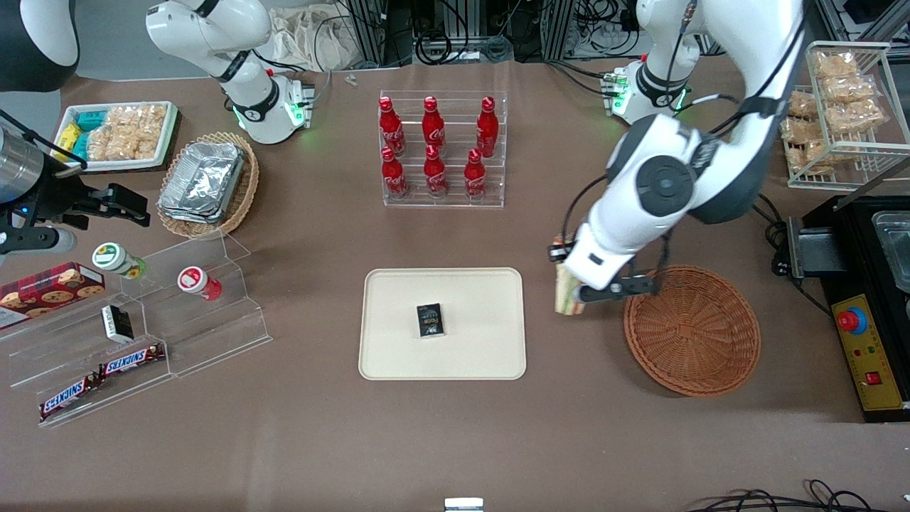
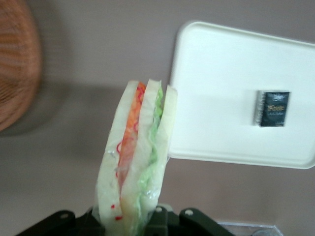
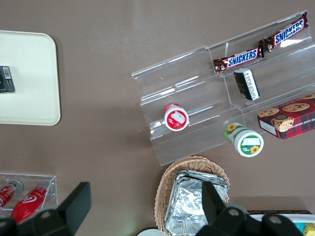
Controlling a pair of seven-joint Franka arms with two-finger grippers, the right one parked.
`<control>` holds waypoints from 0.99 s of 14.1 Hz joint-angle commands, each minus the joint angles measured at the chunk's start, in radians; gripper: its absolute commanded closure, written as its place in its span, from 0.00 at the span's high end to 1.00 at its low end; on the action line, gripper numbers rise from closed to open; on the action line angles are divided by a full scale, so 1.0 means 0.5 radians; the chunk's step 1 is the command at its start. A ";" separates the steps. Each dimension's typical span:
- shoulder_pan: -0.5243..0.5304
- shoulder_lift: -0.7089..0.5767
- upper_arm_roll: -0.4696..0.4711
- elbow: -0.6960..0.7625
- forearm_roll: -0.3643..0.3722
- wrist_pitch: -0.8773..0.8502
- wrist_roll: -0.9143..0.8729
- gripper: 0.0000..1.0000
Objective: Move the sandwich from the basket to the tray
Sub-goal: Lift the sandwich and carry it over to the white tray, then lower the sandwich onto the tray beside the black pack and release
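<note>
Sandwich (image 2: 135,162) pinched in my gripper (image 1: 577,297)
I see it above bare brown table (image 1: 441,441), between basket (image 1: 693,331) and tray (image 1: 498,355) edges.

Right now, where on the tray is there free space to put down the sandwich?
The gripper holds the sandwich above the table between basket and tray. Only a dark packet occupies the tray's middle; the strips along each rim around it are bare.

Even overhead light, front view sharp. Soft shadow lay under gripper (image 1: 577,295) and arm on table (image 1: 320,441). Wrist view was soft: tray (image 2: 221,73) washed out near white, basket (image 2: 17,69) blurred, sandwich (image 2: 135,162) slightly soft. Mild glare sat on foil containers (image 1: 202,178).
</note>
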 commanded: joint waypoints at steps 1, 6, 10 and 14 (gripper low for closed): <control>-0.118 0.197 0.004 0.090 0.015 0.187 -0.049 0.00; -0.262 0.534 0.007 0.206 0.437 0.583 -0.388 0.02; -0.296 0.710 0.007 0.271 0.830 0.688 -0.714 0.38; -0.302 0.750 0.007 0.271 0.843 0.832 -0.767 0.71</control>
